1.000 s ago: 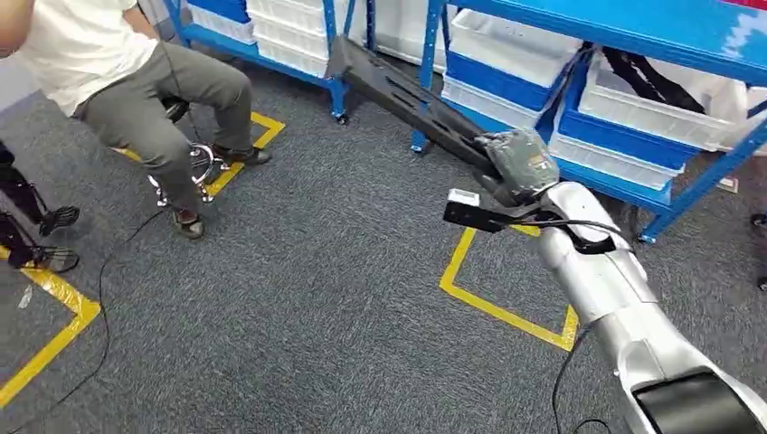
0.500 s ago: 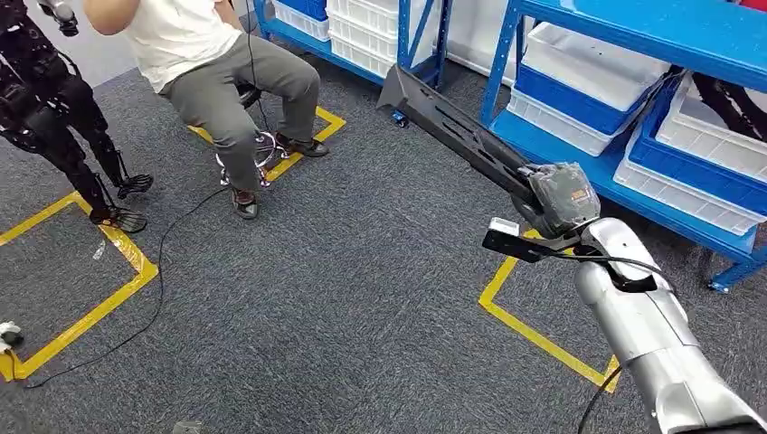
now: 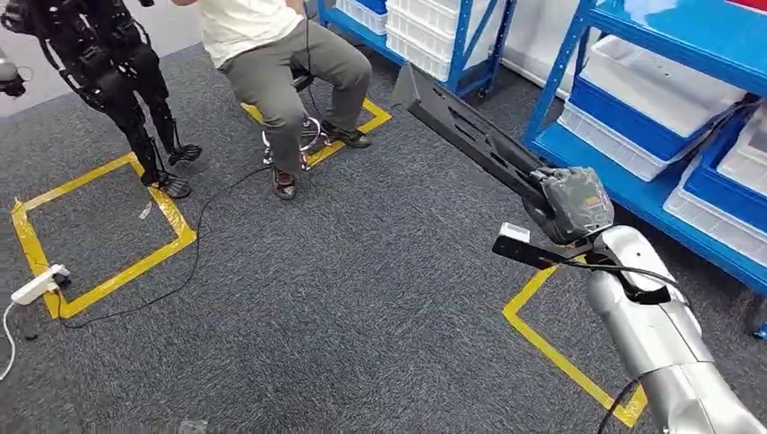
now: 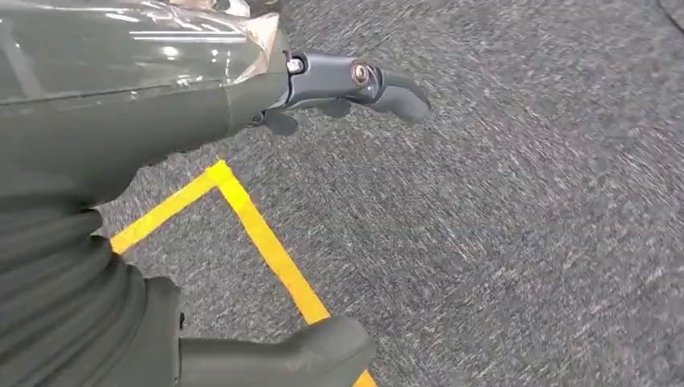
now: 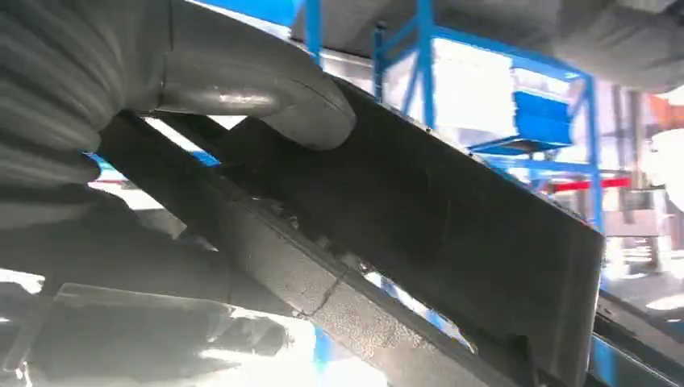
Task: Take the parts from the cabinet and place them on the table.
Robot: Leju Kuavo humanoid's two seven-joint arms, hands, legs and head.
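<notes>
One long black part (image 3: 470,136) in your right hand (image 3: 572,201), held out above grey carpet (image 3: 362,298), thumb (image 5: 266,89) pressing its flat face. Your left hand (image 4: 161,161) hangs over floor, fingers (image 4: 379,85) apparently loosely spread, holding nothing. Blue shelving (image 3: 687,54) beside part.

Matt black plastic part (image 3: 470,136); rough grey carpet (image 3: 344,298); glossy blue metal shelving (image 3: 633,181)
</notes>
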